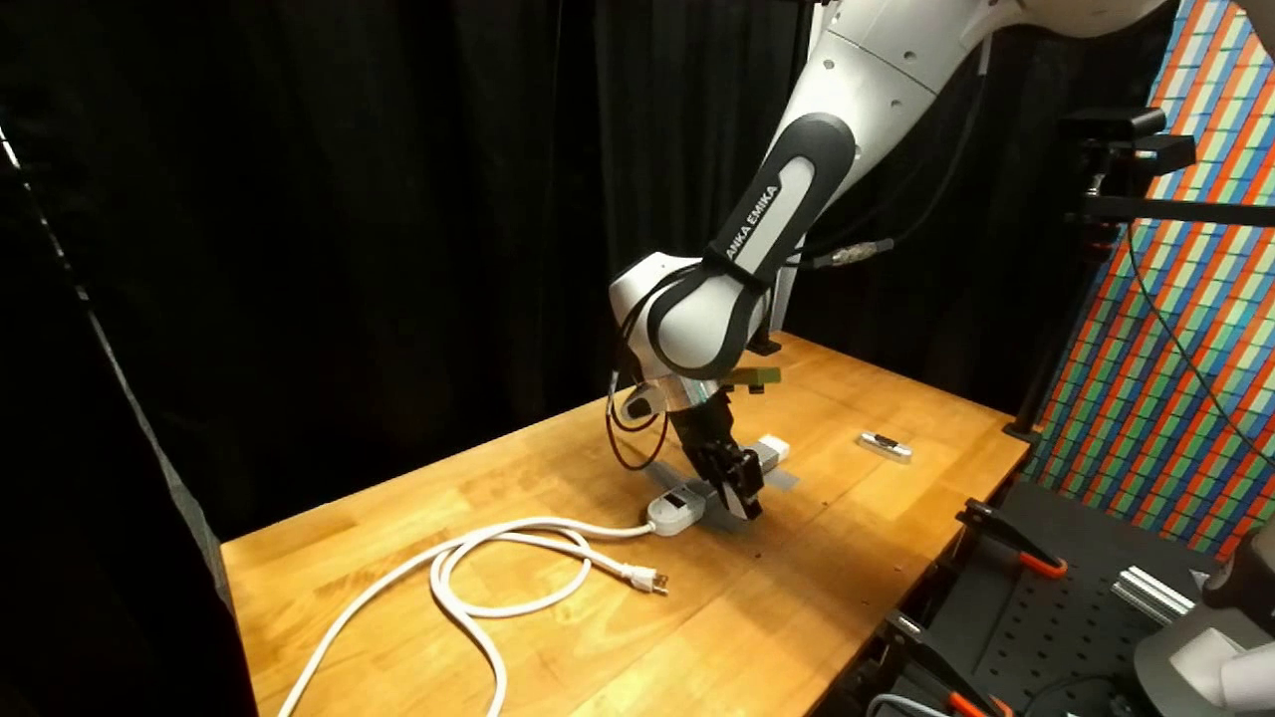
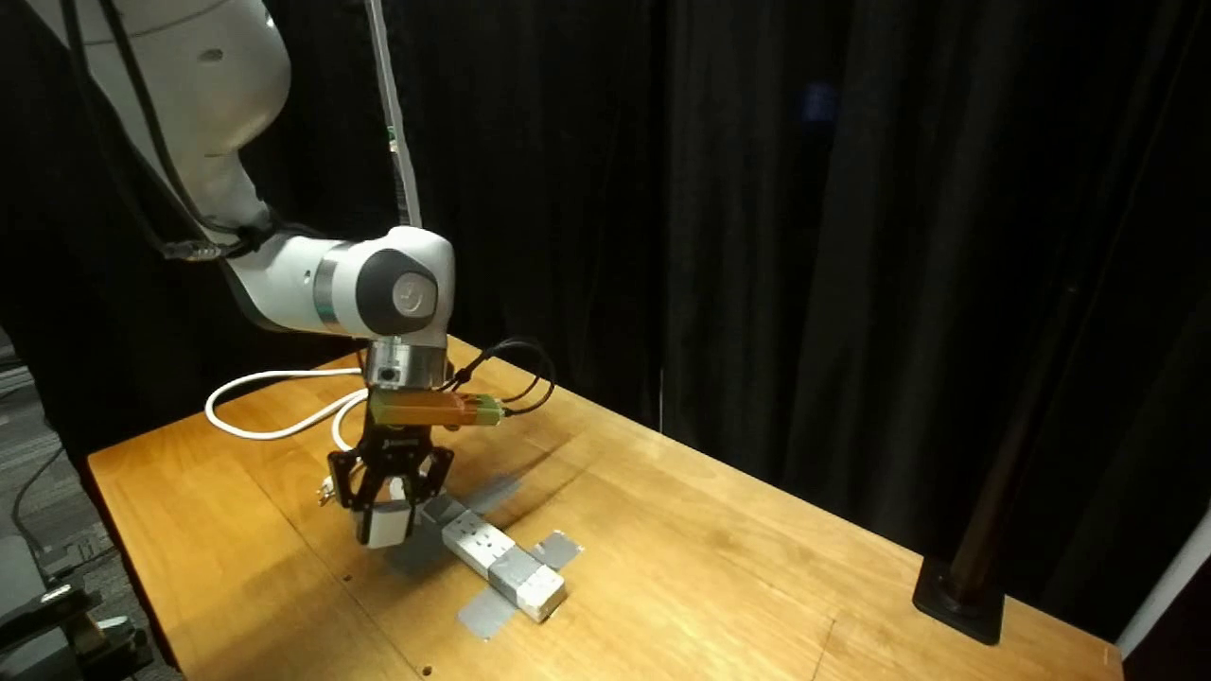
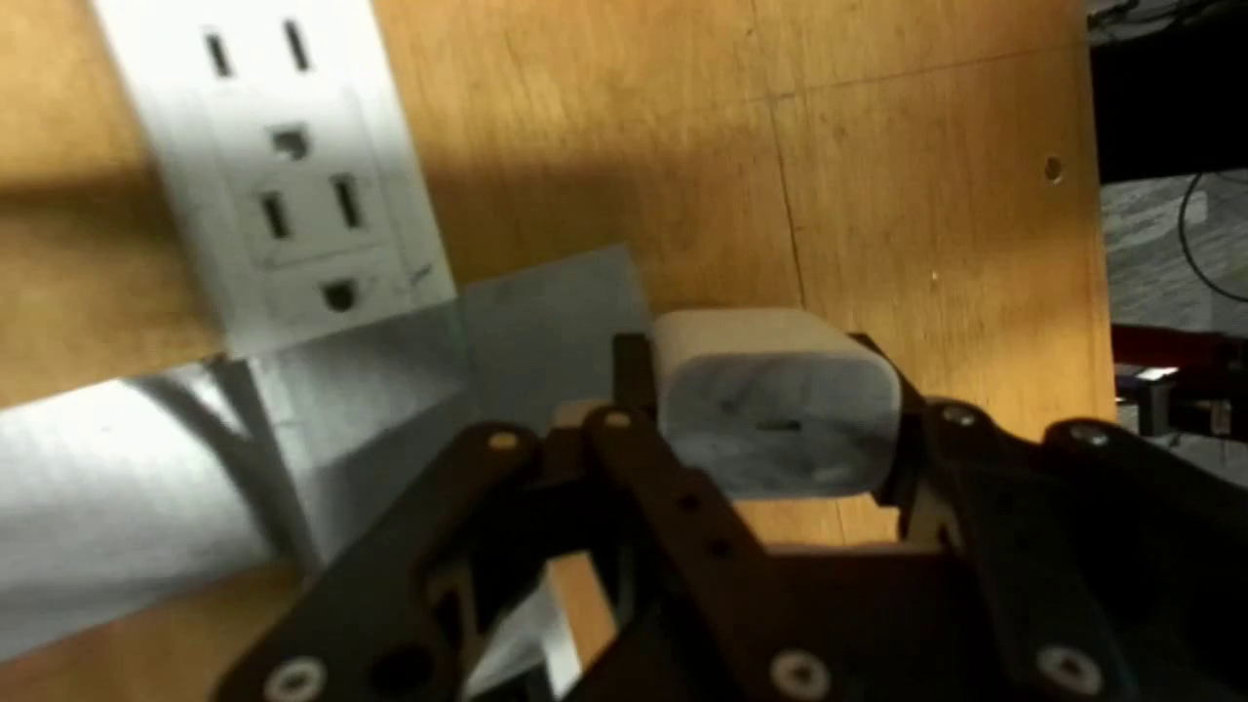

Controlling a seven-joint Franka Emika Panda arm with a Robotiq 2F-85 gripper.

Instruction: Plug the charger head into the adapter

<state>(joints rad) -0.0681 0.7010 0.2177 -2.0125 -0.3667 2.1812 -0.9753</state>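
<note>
Jaws: the one gripper (image 2: 387, 515) is closed on the charger head (image 3: 780, 414), one finger (image 3: 634, 370) at each of two opposite sides.
Charger head: one white block, held between the jaws and apart from the adapter (image 2: 478, 539); one narrow slot shows on its face in the wrist view.
Adapter: one white bar, lying on the table (image 1: 817, 568) just beside the jaws, with grey tape (image 2: 516, 569) across it in at least two places.
Sockets (image 3: 310, 229): two show beside the jaws in the wrist view, each having two slots and one rounder hole.
Cable (image 1: 538, 523): one, white and looped, going out from the adapter's end near the jaws.
Plug (image 1: 645, 578): one, near the jaws.
Small piece (image 1: 885, 446): one, white and black, well apart from the jaws.
Writing: "ANKA EMIKA" is readable on the arm (image 1: 862, 90) above the jaws; the mark on the gripper is too small for reading.
</note>
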